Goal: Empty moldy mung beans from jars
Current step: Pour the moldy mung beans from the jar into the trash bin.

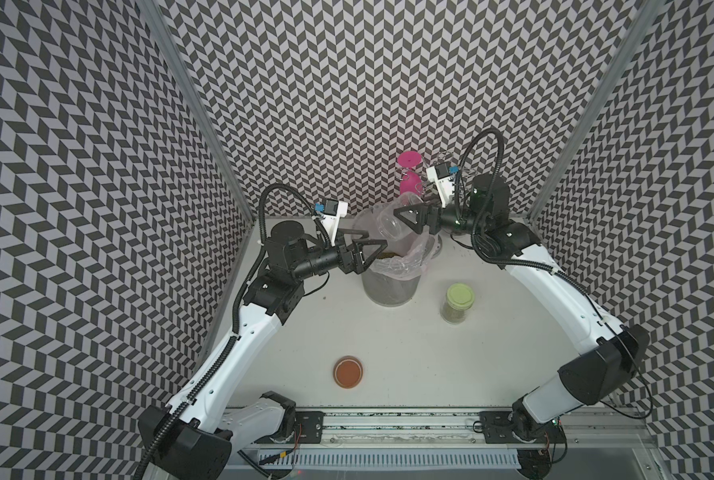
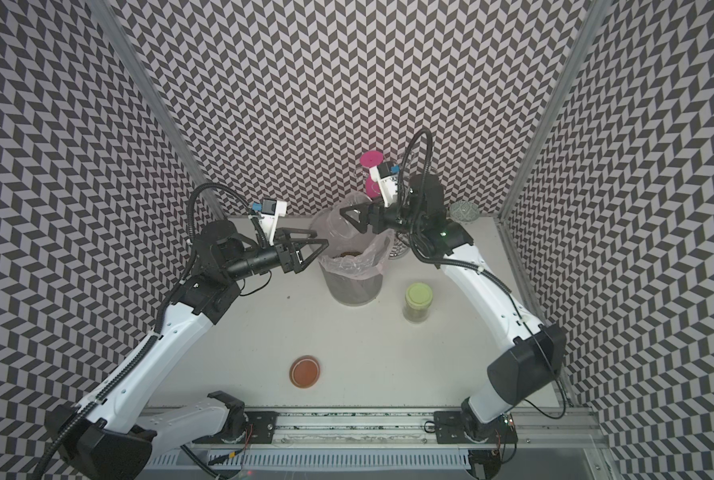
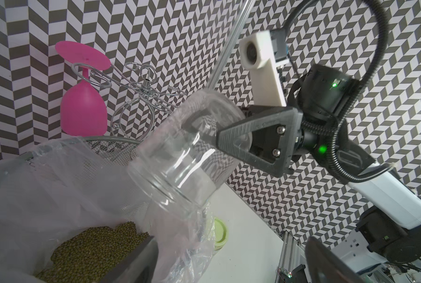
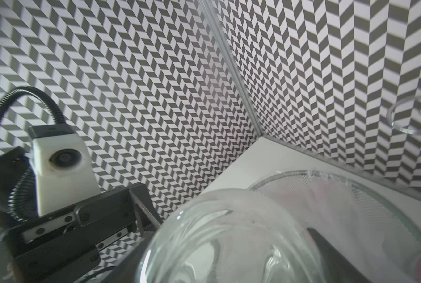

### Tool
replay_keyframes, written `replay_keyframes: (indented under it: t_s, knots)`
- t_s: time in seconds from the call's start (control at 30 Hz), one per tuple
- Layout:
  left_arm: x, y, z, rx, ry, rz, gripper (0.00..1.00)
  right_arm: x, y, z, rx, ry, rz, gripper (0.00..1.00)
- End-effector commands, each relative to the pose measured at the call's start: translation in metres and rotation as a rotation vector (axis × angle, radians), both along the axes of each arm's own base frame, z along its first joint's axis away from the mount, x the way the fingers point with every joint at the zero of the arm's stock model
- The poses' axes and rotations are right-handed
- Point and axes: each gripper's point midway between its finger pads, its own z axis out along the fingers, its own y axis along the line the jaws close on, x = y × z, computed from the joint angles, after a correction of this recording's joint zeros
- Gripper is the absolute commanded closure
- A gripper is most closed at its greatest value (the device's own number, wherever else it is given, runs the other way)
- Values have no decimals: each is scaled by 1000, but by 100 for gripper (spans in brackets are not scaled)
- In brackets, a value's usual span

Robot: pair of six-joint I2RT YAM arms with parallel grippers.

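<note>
— Spillage is my worry in both top views: the jar (image 1: 386,226) hangs tilted over the bin (image 1: 388,291), and its smooth glass could slip from the right gripper (image 1: 397,218), partly closed around it.
— And the left gripper (image 1: 374,253)?
— Wide open at the rim, holding nothing. The second jar (image 1: 458,303) stands lidded nearby, beans inside.
— Left wrist?
— Jar looks empty, mouth down; beans (image 3: 94,247) lie in the bin.
— Right wrist?
— The jar's base (image 4: 229,240), close up.
</note>
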Motion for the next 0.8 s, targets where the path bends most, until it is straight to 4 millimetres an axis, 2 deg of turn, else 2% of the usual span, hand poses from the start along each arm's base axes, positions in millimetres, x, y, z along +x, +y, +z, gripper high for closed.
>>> replay_keyframes:
  t_s: [0.0, 0.03, 0.2, 0.33, 0.47, 0.6, 0.67, 0.77]
  knots:
    - [-3, 7, -6, 41, -20, 39, 6, 20, 5, -3, -218, -167, -94, 33]
    - [-4, 8, -8, 50, -20, 44, 6, 26, 9, -14, -283, -172, -109, 34]
    - [-4, 13, -12, 86, -30, 73, 6, 48, 27, -44, -535, -208, -191, 33]
    - [-6, 15, -9, 99, -42, 80, 6, 65, 30, -65, -677, -219, -281, 33]
    - [-6, 17, -8, 110, -46, 88, 6, 67, 38, -86, -751, -219, -291, 33]
    - [-6, 18, -9, 107, -44, 91, 6, 70, 37, -113, -910, -220, -347, 32]
    - [-6, 18, -9, 101, -42, 89, 6, 72, 32, -116, -944, -225, -384, 31]
    - [-7, 18, -9, 96, -40, 89, 6, 71, 29, -100, -896, -231, -425, 32]
